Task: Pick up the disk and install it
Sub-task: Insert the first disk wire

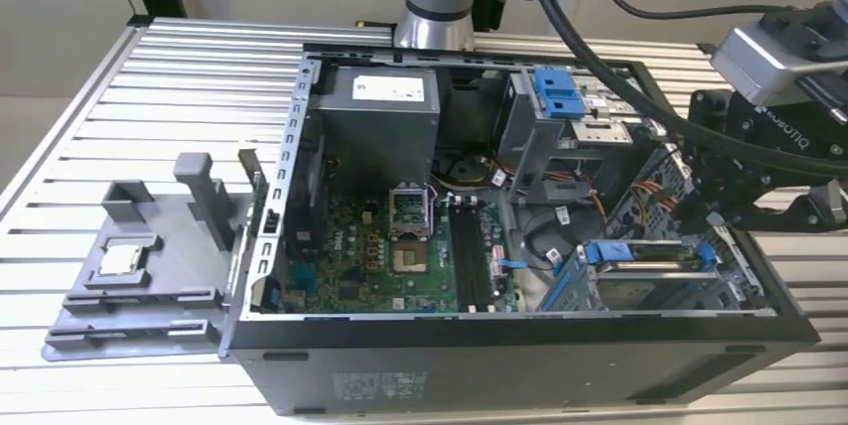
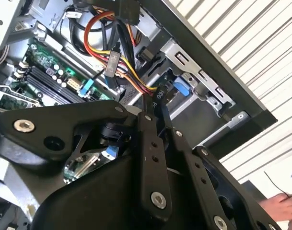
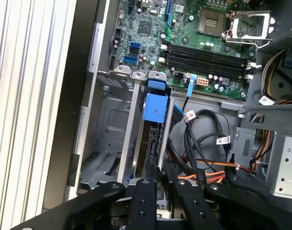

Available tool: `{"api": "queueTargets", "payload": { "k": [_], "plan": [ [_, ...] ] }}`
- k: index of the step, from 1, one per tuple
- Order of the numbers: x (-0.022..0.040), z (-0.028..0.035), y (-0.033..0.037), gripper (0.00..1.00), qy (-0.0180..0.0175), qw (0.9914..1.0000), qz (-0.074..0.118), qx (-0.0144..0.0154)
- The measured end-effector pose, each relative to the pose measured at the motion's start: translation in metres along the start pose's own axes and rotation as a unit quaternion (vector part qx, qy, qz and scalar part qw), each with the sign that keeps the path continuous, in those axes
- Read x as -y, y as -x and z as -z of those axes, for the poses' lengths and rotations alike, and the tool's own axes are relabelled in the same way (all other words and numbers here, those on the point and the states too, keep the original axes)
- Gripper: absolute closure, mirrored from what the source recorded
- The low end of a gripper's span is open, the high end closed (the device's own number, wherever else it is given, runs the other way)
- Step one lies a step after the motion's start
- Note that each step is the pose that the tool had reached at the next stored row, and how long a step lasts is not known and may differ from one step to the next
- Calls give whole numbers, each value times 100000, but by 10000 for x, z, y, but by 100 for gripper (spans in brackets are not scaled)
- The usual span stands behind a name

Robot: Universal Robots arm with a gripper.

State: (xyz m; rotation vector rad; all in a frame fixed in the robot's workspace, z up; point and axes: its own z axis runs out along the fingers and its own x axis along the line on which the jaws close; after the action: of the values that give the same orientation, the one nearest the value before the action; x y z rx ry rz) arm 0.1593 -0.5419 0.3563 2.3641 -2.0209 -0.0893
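Disk (image 3: 154, 108) sits already in the drive cage (image 3: 107, 120) at a corner of the PC case (image 1: 530, 365), approx. seated. End effector (image 3: 160, 175) seems clamped on the black power cable plug beside the disk; release not yet done.

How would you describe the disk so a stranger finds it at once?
Start at the open computer case on the slatted table. In its drive cage at the exterior view's lower right, beside the motherboard, sits the disk. Alone among the grey metal there, it carries a bright blue bracket.
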Motion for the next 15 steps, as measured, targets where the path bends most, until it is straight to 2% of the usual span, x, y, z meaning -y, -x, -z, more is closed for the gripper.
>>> {"api": "queueTargets", "payload": {
  "k": [5, 12, 13, 15],
  "plan": [
    [-29, -10, -13, 100, -38, 99999, -353, 33],
    [-31, -10, -14, 100, -94, 99999, -383, 11],
    [-35, -14, -13, 100, -333, 99999, -389, -17],
    [-49, -28, -11, 100, -1220, 99992, -362, -159]
  ]
}}
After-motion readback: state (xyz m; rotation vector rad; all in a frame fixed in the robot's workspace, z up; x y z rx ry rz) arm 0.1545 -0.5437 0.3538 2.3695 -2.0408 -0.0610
